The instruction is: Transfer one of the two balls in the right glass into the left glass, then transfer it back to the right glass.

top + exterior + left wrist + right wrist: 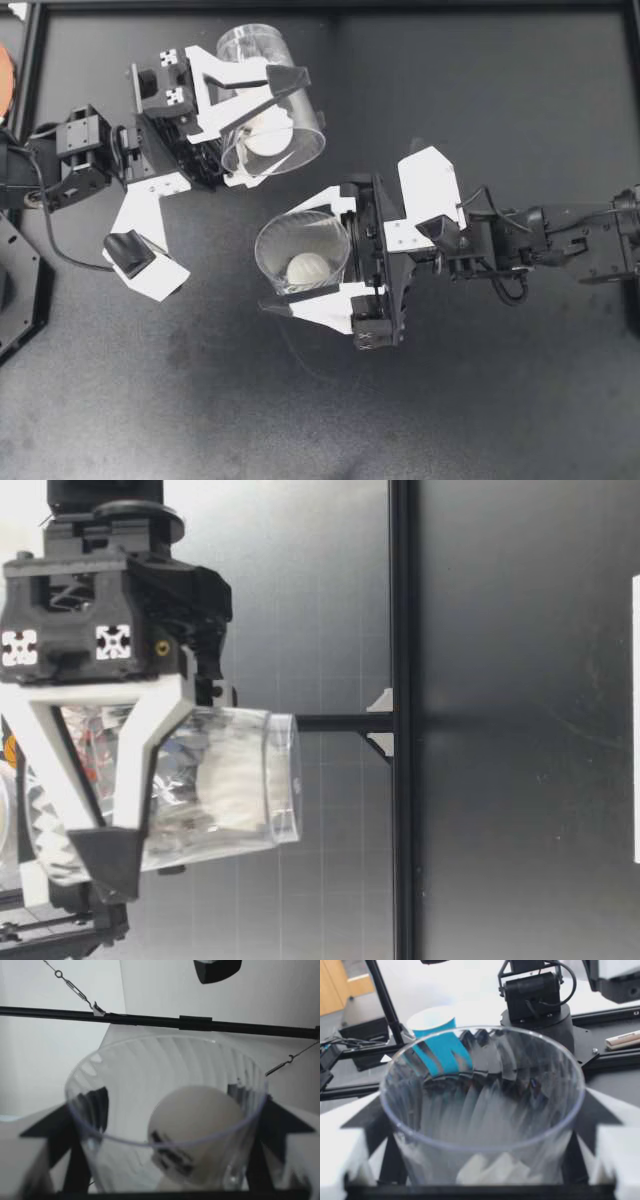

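Looks straight down on a black table (480, 400). Shows my left gripper (270, 125), reaching in from the left, clamped from two sides on the left glass (255, 50), clear and ribbed, fingers spread wide by its wall. Shows that glass tipped well over, mouth turned toward the near right, with a white ball (268, 137) lying inside close to the rim. Shows my right gripper (302, 253), reaching in from the right, likewise closed on both sides of the right glass (275, 245), held roughly upright, with a second ball (308, 268) resting at its bottom. Places the two rims near each other but apart, with the left glass farther back. From table height, shows the left glass lifted clear of the table, mouth higher than base, with the white ball a pale blur inside. From each wrist, shows dark finger pads pressed against opposite sides of the glass.
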